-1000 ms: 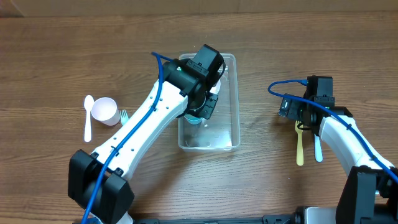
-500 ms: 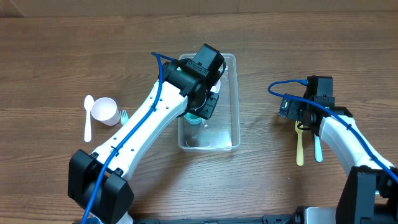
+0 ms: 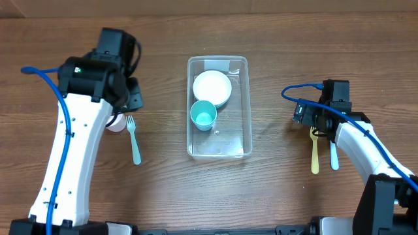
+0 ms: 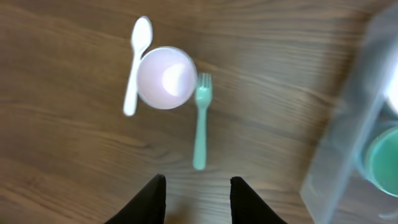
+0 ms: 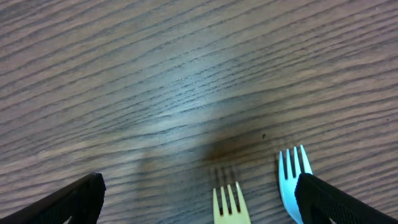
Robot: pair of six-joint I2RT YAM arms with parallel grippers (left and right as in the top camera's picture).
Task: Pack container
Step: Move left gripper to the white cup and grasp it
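The clear container (image 3: 247,108) stands mid-table and holds a white bowl (image 3: 212,88) and a teal cup (image 3: 204,115). My left gripper (image 3: 132,96) is open and empty, raised over the table left of the container. Below it, the left wrist view shows a pale pink cup (image 4: 166,78), a white spoon (image 4: 135,62) and a teal fork (image 4: 200,121), with the open fingers (image 4: 196,199) short of the fork's handle. The container's edge (image 4: 348,155) is at the right of that view. My right gripper (image 5: 198,202) is open wide over a yellow fork (image 5: 231,205) and a blue fork (image 5: 292,177).
In the overhead view the teal fork (image 3: 134,140) lies left of the container, and the pink cup (image 3: 116,124) is mostly hidden under my left arm. The yellow fork (image 3: 315,153) and blue fork (image 3: 334,156) lie side by side at the right.
My left arm has pulled out of the container and swung far left. The teal cup now stands free in the container. The right arm has not moved.
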